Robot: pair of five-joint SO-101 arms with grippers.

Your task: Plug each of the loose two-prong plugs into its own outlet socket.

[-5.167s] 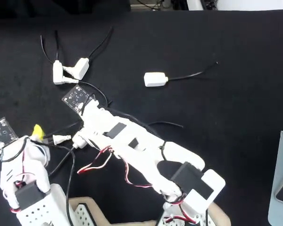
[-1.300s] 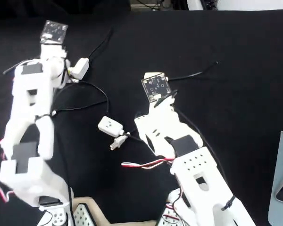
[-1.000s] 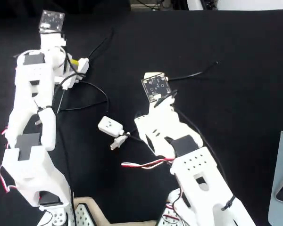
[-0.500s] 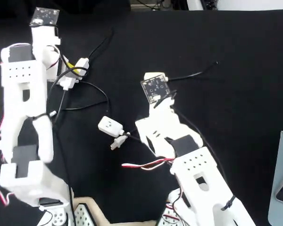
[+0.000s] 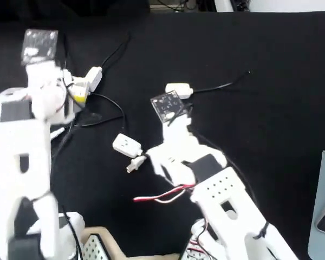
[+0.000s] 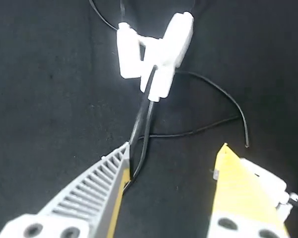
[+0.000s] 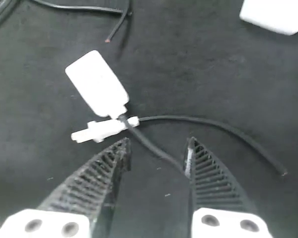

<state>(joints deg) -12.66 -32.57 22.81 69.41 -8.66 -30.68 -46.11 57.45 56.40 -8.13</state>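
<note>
Right wrist view: right gripper (image 7: pixel 158 144) jaws open, holding nothing, hanging over the black cord (image 7: pixel 188 118) just behind a small white two-prong plug (image 7: pixel 102 130). The plug lies on its side, crosswise to the end of a white outlet socket (image 7: pixel 97 84), touching it or nearly so, and is not inserted. High view puts this pair near the centre of the bench (image 5: pixel 271 65), slightly toward 8 o'clock, with the right arm's base at 5 o'clock. A second white block (image 5: pixel 179 91) with its own cord sits at about 1 o'clock from the pair; plug or socket, can't tell.

Left gripper (image 6: pixel 175 148) jaws are also wide open and empty, one finger white and one yellow. They straddle black cables (image 6: pixel 144 114) that lead to a cluster of white plug and socket pieces (image 6: pixel 154 49) at the bench's 10 o'clock. The cluster parts touch each other; which are mated, can't tell.

Handling, judged:
- **Plug:** light, rigid, smooth plastic, so it is likely to skid or twist.
- **Cord:** limp, so it will drag the plug and give no push.
- **Best hold:** across the plug body's flat sides, close behind the prongs, not on the cord.
- **Socket:** loose and light too, so it would probably slide away under a push unless pinned.
- **Prongs:** thin, so a skewed push could bend them.
</note>
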